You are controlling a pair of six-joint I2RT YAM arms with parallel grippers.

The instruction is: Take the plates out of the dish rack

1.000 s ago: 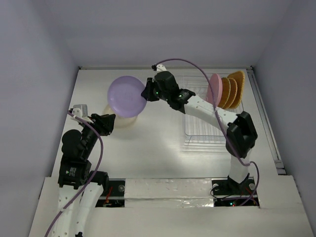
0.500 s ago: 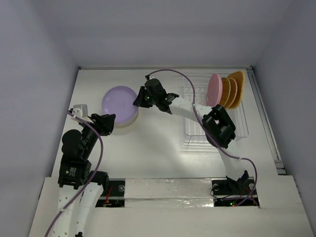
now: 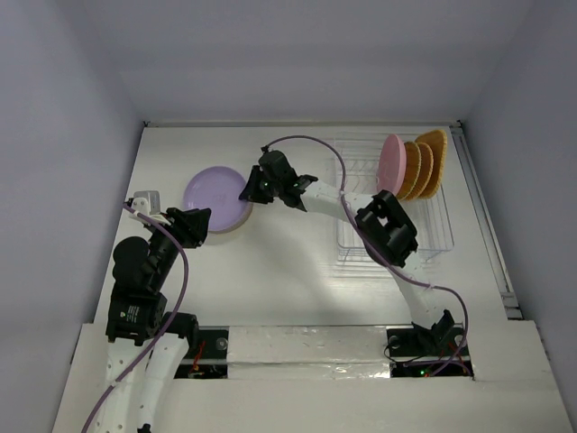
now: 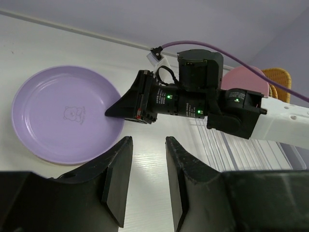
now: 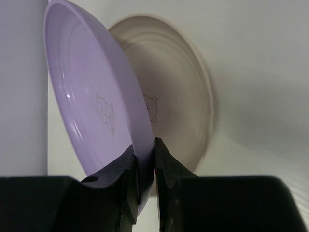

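- R claw (image 3: 245,189): shut on the right rim of the lavender plate (image 3: 215,191), upper left of center in the top view. In the R wrist view the 2 fingers (image 5: 164,188) pinch the rim between them.
- Lavender plate: lies low over the cream plate (image 3: 233,225) and covers most of it. Only the cream rim shows at lower right. R wrist view shows lavender plate tilted, w/ the cream one beyond it on the bench (image 3: 288,280).
- L claw (image 3: 191,224): open, holds nothing. It sits just below-left of the 2 plates, at left of the frame. In the L wrist view its jaws stand apart, w/ bare bench between them and the lavender plate's edge just past the tips.
- Rack (image 3: 439,225): upper right of the frame, well apart from the 2 plates.
- In the rack's far end, on edge & side by side: pink plate (image 3: 390,162) at left, then 3 orange plates (image 3: 419,170) to its right.
- R arm stretches from bottom right, across the rack's near-left part, up to the lavender plate.
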